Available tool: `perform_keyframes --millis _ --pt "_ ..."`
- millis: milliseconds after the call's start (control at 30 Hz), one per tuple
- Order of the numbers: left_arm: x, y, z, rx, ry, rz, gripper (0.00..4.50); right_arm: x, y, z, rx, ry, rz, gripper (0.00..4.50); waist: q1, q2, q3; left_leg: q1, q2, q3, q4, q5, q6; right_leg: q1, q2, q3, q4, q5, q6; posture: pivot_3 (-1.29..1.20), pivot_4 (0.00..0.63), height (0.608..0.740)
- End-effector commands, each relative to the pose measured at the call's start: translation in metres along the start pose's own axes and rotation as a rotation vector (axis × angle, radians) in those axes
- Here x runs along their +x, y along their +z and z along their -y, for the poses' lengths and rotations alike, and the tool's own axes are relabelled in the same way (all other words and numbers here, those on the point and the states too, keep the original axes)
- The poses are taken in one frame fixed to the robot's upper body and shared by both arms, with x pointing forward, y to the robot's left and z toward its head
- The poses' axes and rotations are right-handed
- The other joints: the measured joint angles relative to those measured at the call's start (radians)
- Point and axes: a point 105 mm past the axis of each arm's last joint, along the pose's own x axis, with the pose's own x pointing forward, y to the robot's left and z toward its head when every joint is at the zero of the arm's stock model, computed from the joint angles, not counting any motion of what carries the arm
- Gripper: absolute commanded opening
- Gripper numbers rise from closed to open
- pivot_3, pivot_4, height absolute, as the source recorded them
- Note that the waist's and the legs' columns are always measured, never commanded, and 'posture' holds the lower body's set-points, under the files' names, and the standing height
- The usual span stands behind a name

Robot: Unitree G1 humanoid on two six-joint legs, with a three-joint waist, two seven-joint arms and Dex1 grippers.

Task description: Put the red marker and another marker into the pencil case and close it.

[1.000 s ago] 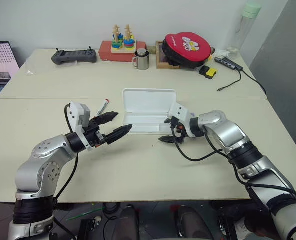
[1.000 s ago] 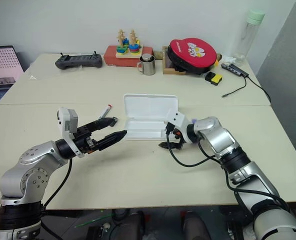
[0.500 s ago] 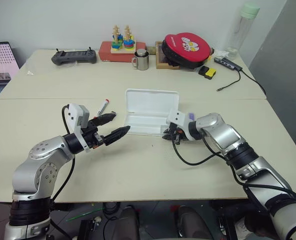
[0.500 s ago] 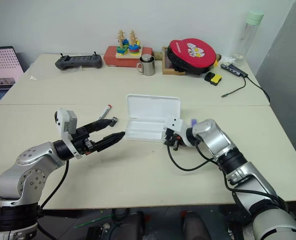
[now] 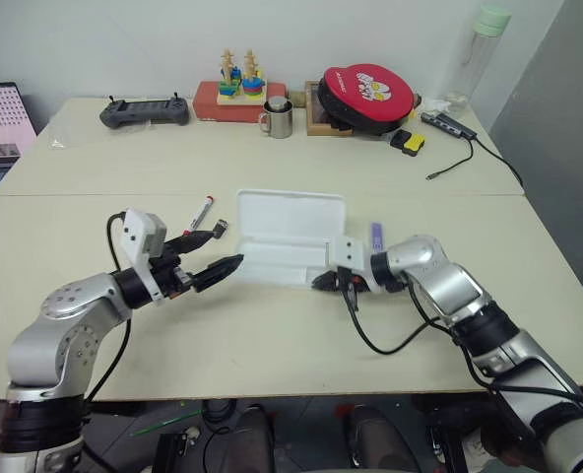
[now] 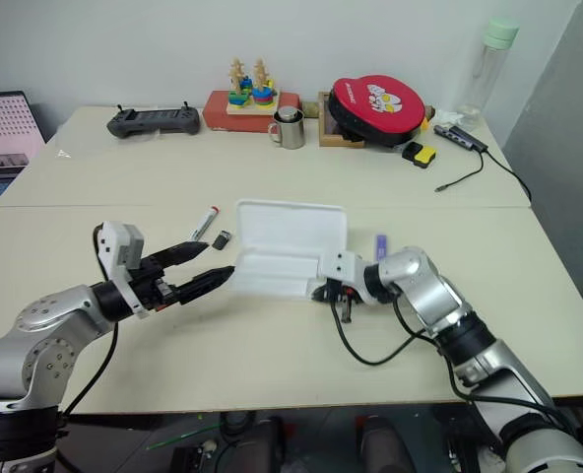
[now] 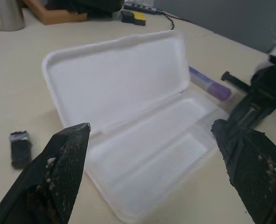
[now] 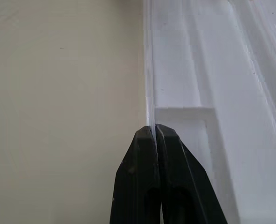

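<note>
1. My left gripper [image 5: 215, 251] hovers over the bench [image 5: 272, 325] just left of the case, jaws wide and holding nothing.
2. The red marker [image 5: 203, 211] lies behind that gripper, toward the bench's middle seam, with a small black cap [image 6: 221, 238] just beside it. My worry: both sit close together, so a sloppy reach could nudge the cap or roll the marker away.
3. The case [image 5: 284, 236] lies open mid-bench, lid tilted back, tray bare in the left wrist view; neither marker is in yet.
4. My right gripper [image 5: 323, 282] is at the case's right front corner, jaws closed tight on the thin rim of the tray, as the right wrist view shows it. The case is light: any pull from here could drag or tip it, and the rim could slip out of so narrow a pinch.
5. The purple marker [image 5: 376, 237] lies just right of the case, close behind my right wrist. A swing of that arm could knock it toward the bench's right edge.
</note>
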Motion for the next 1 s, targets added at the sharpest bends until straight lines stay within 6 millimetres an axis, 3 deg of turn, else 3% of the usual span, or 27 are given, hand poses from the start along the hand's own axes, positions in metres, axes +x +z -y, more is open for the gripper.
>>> perform_keyframes --millis 33,267,367,433,600,733,867,1000 --pt "-0.008 0.008 -0.004 0.045 0.023 0.01 4.5 0.0 0.004 -0.011 -0.034 0.036 0.001 0.05 0.0 0.0 0.0 0.0 0.0 0.0 0.0 0.0 0.0 0.0 0.0 0.0 0.0 -0.002 0.003 0.0 0.15 0.74" --pt "-0.015 0.006 -0.021 0.04 0.098 -0.002 4.5 0.0 0.007 -0.004 -0.028 -0.007 0.014 0.05 0.0 0.0 0.0 0.001 0.0 0.0 0.001 0.0 0.0 0.0 0.0 0.0 0.0 -0.002 0.003 0.0 0.15 0.74" --pt "-0.016 0.007 -0.031 0.044 0.144 0.013 4.5 -0.001 0.009 -0.004 -0.036 -0.006 0.016 0.58 0.0 0.0 0.0 0.001 0.0 0.0 0.001 0.0 0.0 0.0 0.0 0.0 0.0 -0.001 0.004 0.0 0.15 0.74" --pt "-0.02 0.008 -0.048 0.039 0.234 0.015 4.5 -0.007 0.019 -0.005 -0.027 0.005 0.06 1.04 0.001 0.0 0.0 0.001 0.0 0.0 0.0 0.0 0.0 0.0 0.0 0.0 0.0 -0.002 0.003 0.0 0.15 0.74" --pt "-0.02 0.004 -0.079 0.038 0.388 -0.017 4.5 -0.028 0.052 0.002 0.004 -0.036 0.212 2.3 0.003 0.0 0.0 0.001 0.0 0.0 0.0 0.0 0.0 0.001 0.0 0.0 0.0 -0.002 0.004 0.0 0.15 0.74" --pt "-0.016 -0.01 -0.112 0.038 0.535 -0.109 4.5 -0.056 0.095 0.025 0.081 -0.192 0.465 3.34 0.004 0.0 0.0 0.001 0.0 -0.001 0.0 0.0 0.0 0.0 0.0 -0.001 0.001 -0.001 0.004 0.0 0.15 0.74" --pt "0.005 -0.019 -0.115 0.028 0.484 -0.155 4.5 -0.069 0.094 0.045 0.155 -0.365 0.495 4.38 0.009 -0.001 -0.001 0.001 0.0 -0.001 0.001 0.0 0.0 0.001 0.0 -0.001 0.0 -0.001 0.005 0.0 0.15 0.74" --pt "0.018 -0.026 -0.124 0.005 0.496 -0.198 4.5 -0.072 0.093 0.052 0.171 -0.428 0.489 4.48 0.015 -0.001 -0.001 0.0 0.0 -0.001 0.0 0.0 0.0 0.0 0.0 -0.001 0.0 0.001 0.0 0.0 0.15 0.74"
